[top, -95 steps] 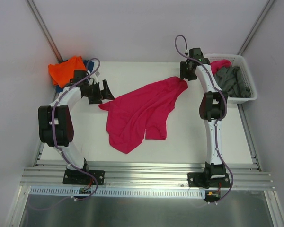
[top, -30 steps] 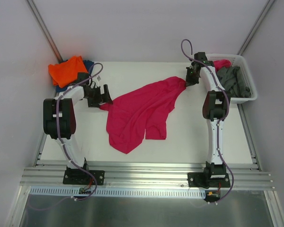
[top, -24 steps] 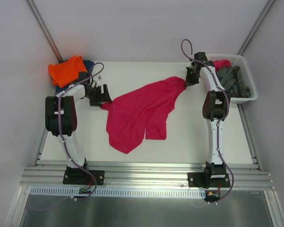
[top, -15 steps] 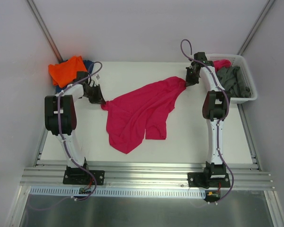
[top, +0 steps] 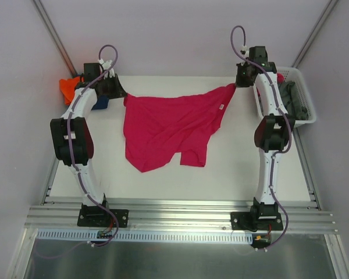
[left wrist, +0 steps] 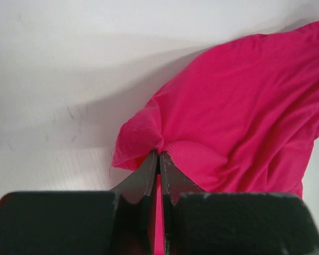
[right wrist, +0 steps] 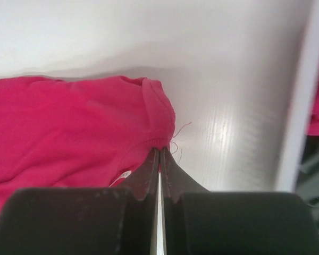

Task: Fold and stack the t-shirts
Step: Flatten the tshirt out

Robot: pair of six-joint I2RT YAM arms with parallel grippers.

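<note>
Pink shirt [top: 168, 125]: soft matt knit cloth, wrinkled, stitched hem with a loose thread. Orange shirt [top: 68, 90] and grey shirt [top: 298, 102]: matt cloth, weave too small to tell. Table [top: 232, 171]: white, matt, faintly ribbed close up, a few scuffs. Basket [top: 307, 119]: white plastic lattice, slight sheen. Left fingers [left wrist: 142, 178] and right fingers [right wrist: 173, 178]: black, matt, probably plastic. Left arm [top: 86, 171] and right arm [top: 267, 174]: glossy white shells, black joints. Rail [top: 180, 216]: brushed bare metal.

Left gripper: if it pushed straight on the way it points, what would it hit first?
The left gripper is shut on the magenta-pink t-shirt at a bunched edge, so that cloth comes first. Beyond it only the white table shows, though depth is unclear.
</note>
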